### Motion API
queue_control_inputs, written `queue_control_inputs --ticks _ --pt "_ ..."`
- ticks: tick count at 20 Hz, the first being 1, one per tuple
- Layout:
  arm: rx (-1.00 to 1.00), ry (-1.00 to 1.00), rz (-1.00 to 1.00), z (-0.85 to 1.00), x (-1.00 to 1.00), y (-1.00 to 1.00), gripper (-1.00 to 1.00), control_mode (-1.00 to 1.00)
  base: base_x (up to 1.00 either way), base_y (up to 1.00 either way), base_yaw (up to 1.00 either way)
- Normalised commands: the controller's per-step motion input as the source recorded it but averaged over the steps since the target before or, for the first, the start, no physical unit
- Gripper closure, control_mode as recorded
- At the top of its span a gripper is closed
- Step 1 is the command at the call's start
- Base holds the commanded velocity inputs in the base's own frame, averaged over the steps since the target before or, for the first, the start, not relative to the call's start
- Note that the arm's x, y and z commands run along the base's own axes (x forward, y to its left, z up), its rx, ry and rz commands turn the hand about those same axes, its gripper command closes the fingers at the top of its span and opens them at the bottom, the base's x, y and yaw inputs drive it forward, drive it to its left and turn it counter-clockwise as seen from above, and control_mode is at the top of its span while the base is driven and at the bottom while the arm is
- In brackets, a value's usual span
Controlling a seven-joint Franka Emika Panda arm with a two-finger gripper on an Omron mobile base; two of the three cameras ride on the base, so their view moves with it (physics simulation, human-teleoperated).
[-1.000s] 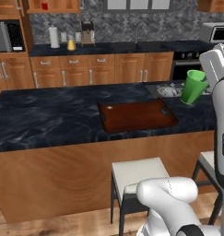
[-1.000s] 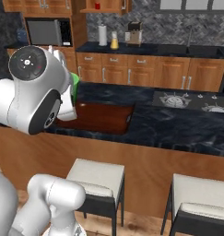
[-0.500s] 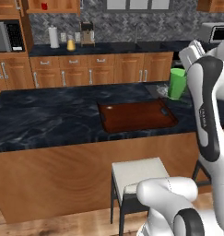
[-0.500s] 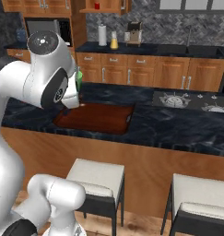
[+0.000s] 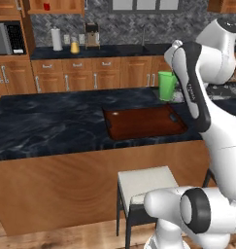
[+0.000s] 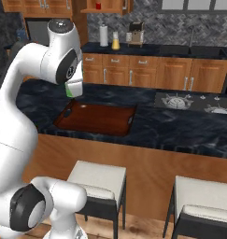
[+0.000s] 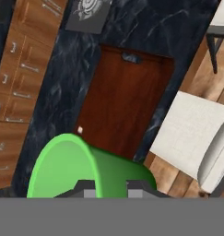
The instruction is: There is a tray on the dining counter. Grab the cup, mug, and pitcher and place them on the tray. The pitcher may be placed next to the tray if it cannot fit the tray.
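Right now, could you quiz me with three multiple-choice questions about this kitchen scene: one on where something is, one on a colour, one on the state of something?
1. Where is the cup?
A. Standing on the tray
B. Carried in the air above the dining counter, near the tray
C. On the back counter beside the pitcher

2. What colour is the cup?
A. Red
B. Bright green
C. Clear with a yellow base

3. What state is the hand in?
A. Open, holding nothing
B. Shut on the cup
C. Shut on the pitcher

Answers:
1 B: the left base view shows the cup held up by the arm past the tray's far corner, not resting on the board.
2 B: it shows green in the hand view and both base views.
3 B: the hand view shows the finger tips clamped on the cup's rim wall.
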Motion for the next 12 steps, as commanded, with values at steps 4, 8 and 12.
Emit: queue_control_inputs --ticks 4,8,12 --pt "0.00 0.02 0.04 -0.32 0.44 0.33 1.00 -1.00 0.00 0.00 0.00" --pt "0.00 0.00 0.02 -0.19 0.44 0.25 1.00 -1.00 0.00 0.00 0.00" --pt "0.00 0.00 0.02 -0.17 0.45 0.13 1.00 -1.00 0.00 0.00 0.00"
